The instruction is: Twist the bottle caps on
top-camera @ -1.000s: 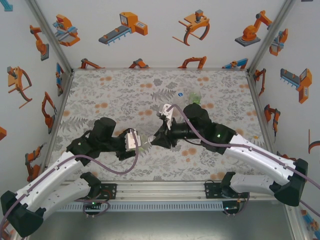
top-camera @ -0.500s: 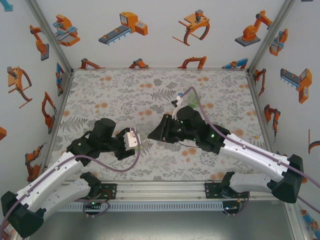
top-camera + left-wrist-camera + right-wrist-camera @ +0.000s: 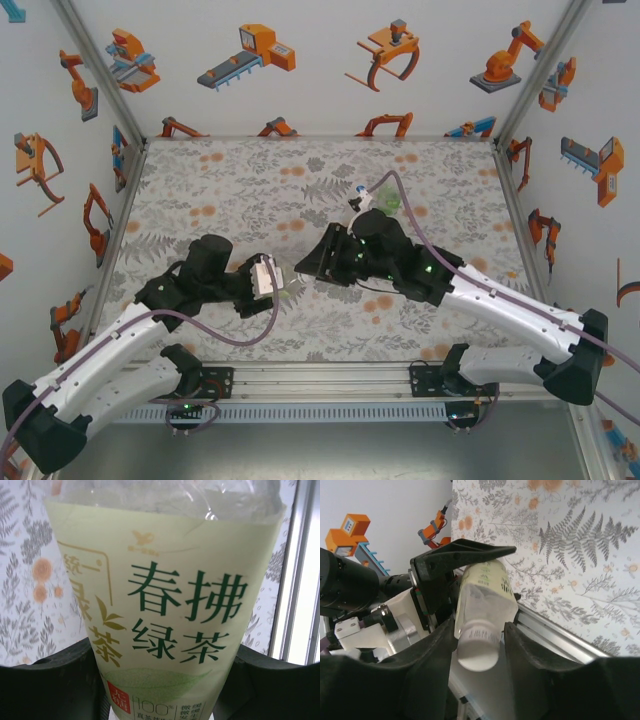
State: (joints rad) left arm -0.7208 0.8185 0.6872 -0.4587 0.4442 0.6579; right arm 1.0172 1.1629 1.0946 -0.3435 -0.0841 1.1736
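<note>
L fingers [image 3: 45,685] clamp the green-tea bottle [image 3: 165,605] by its label, just left of centre in top view. Its long axis points right, w/ the cap [image 3: 479,650] on the neck between R fingers [image 3: 540,650]; can't tell if they pinch it.

The bottle [image 3: 486,602] wears a pale-green label [image 3: 165,630] (dark-green lettering) and a white cap [image 3: 479,651].

Bright, even light; glare atop the bottle [image 3: 165,605].
</note>
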